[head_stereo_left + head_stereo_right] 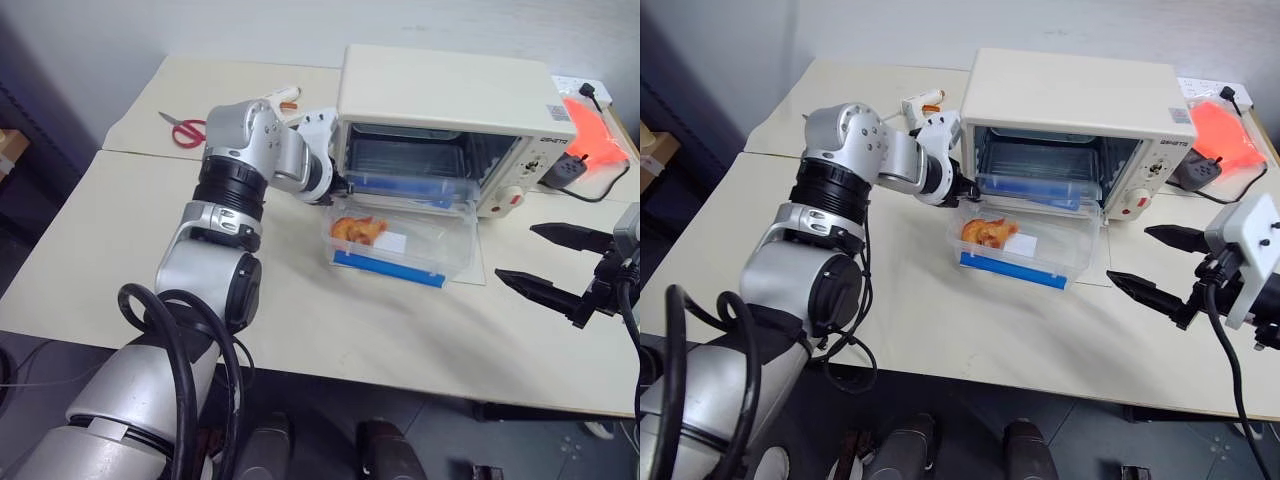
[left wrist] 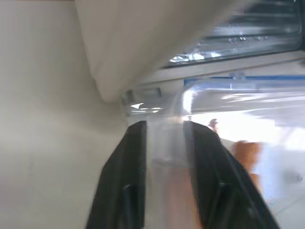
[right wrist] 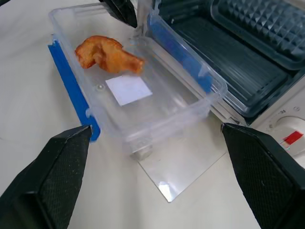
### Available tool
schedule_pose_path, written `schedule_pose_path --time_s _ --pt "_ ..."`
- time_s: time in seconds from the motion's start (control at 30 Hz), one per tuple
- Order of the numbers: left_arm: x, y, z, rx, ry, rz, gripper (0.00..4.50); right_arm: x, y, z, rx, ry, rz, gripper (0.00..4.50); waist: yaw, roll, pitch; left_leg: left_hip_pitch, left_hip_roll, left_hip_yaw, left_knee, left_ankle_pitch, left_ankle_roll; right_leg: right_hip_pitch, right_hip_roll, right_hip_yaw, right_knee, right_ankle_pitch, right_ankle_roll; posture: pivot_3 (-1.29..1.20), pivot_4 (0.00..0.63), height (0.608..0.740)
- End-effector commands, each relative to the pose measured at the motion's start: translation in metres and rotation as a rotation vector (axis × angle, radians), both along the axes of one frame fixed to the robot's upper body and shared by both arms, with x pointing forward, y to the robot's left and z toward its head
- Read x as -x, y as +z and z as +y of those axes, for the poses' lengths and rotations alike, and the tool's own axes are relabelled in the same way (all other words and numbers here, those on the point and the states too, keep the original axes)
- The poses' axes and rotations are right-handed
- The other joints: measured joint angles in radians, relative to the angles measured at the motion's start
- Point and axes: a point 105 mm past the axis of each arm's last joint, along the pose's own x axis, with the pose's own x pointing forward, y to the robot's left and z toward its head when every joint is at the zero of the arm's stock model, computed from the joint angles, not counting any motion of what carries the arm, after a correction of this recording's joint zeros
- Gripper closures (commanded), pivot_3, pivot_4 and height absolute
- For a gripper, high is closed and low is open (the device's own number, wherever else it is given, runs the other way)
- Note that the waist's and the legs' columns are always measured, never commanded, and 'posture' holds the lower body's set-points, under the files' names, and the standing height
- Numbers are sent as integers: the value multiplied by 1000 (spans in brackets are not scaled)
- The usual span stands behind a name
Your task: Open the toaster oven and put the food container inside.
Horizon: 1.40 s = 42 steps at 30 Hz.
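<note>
Black and tapered, the fingers of the right gripper (image 1: 553, 262) stand spread wide and empty near the table's (image 1: 400, 330) front right edge, pointing across it toward the food container (image 1: 400, 243) but well apart from it. That clear plastic box with blue side clips, a piece of orange food in one end, rests on the lowered glass door of the toaster oven (image 1: 445, 110), just before the open cavity and not yet inside; the door lies flat on the table, so the opening step looks done and the loading step is in hand. At the container's left end the left gripper (image 2: 164, 143) has its fingers parted around the corner wall of the box, close to it, though whether they press it or have just let go cannot be told. Beyond, the cream oven stands toward the table's far right, with scissors (image 1: 183, 128) lying near the far left corner. The next move, as I judge it, calls for a level push or lift to slide the box along the door onto the rack, keeping it square to the opening so its clips clear the frame.
</note>
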Motion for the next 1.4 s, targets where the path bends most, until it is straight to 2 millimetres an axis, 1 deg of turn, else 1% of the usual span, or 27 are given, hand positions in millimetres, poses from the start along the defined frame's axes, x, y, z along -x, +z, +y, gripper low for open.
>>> schedule_pose_path --time_s 0.03,0.13,0.17,0.33,0.5,0.6,0.63,0.67,0.7,0.73,0.8,0.87,0.9,0.93,1.0,1.03,1.1,1.17,1.23,1.27,1.33,1.4 --pt "3 19 -4 33 -26 -48 1894 4 13 0 7 -8 -81 0 -2 0 0 0 0 0 0 0 0 0 0 0 0 0 0 0 150 740" --pt "3 30 0 80 -24 -56 1100 4 12 2 1 -5 -81 0 -5 0 0 0 1 0 0 0 0 0 0 0 1 0 0 0 150 740" --pt "3 35 3 93 -25 -64 963 3 12 3 -2 -3 -80 0 -8 0 0 0 1 0 0 0 0 0 0 0 1 0 0 0 150 740" --pt "8 54 21 141 -44 -95 963 2 12 4 -4 9 -76 0 -25 0 0 1 1 0 0 0 -1 -1 1 0 3 0 0 0 150 740" --pt "24 76 34 217 -150 -163 963 -1 13 4 -4 18 -74 0 -28 0 0 2 2 1 -1 1 -1 -1 1 1 3 0 0 0 150 740" --pt "30 87 46 244 -218 -268 963 -2 14 4 -4 24 -74 0 -28 1 0 2 2 1 -1 1 -1 -1 1 1 4 0 0 0 150 740" --pt "31 91 54 260 -236 -314 1126 -3 16 4 -8 22 -76 0 -29 1 0 2 2 1 -1 1 -1 -1 1 1 4 0 0 0 150 740" --pt "33 95 64 299 -245 -347 1348 -3 17 4 -18 24 -76 180 -33 1 0 2 2 1 -1 1 -1 -1 1 1 4 0 0 0 150 740" --pt "34 98 70 326 -252 -367 1562 -4 18 3 -26 26 -76 396 -36 1 0 2 2 1 -1 1 -2 -1 1 1 4 0 0 0 150 740" --pt "38 102 79 361 -284 -408 1876 -3 20 5 -40 36 -71 625 -38 1 0 2 2 1 -1 1 -2 -1 1 1 4 0 0 0 150 740" --pt "52 107 90 397 -393 -503 2430 1 20 9 -53 66 -56 1246 -46 1 0 2 3 0 -1 1 -2 -1 1 1 4 0 0 0 150 740" --pt "69 100 100 382 -524 -556 3070 5 17 16 -55 100 -35 1962 -51 1 0 2 5 0 -1 2 -3 -1 2 0 4 0 0 0 150 740" --pt "79 93 104 366 -590 -560 3423 7 15 20 -58 122 -24 2335 -51 1 -1 2 6 1 -1 2 -3 -1 2 1 4 0 0 0 150 740" --pt "86 86 107 364 -641 -551 3688 9 14 25 -68 141 -12 2647 -50 1 -1 3 7 1 -1 2 -3 -1 2 1 4 0 0 0 150 740" --pt "99 76 112 366 -715 -524 4379 13 12 33 -82 182 9 3379 -49 1 -1 3 8 0 -1 2 -3 0 2 1 4 0 0 0 150 740" --pt "106 69 115 367 -752 -500 4500 17 9 39 -87 210 28 3707 -48 1 -1 3 8 0 0 2 -2 1 2 0 3 0 0 0 150 740" --pt "121 56 121 349 -834 -467 4500 24 2 50 -92 263 67 4396 -49 1 -1 3 8 0 0 2 -1 2 2 0 3 0 0 0 150 740" --pt "130 37 125 284 -897 -434 4500 27 -6 59 -89 287 88 4454 -49 1 -1 3 8 0 0 1 -1 2 2 0 3 0 0 0 150 740" --pt "135 18 125 198 -955 -406 4500 25 -11 64 -86 278 95 4454 -49 1 -1 3 8 0 0 1 -1 3 2 0 2 0 0 0 150 740" --pt "136 13 125 174 -971 -400 4500 24 -13 65 -86 275 96 4454 -48 1 -1 3 8 0 0 1 0 3 2 1 2 0 0 0 150 740" --pt "137 2 119 153 -1001 -383 4500 24 -20 71 -97 291 115 4454 -46 1 -1 3 8 0 1 1 1 3 1 1 2 0 0 0 150 740" --pt "133 -4 112 151 -1015 -382 4500 23 -27 75 -99 294 127 4454 -47 1 -1 3 8 -1 1 1 1 4 1 0 1 0 0 0 150 740"
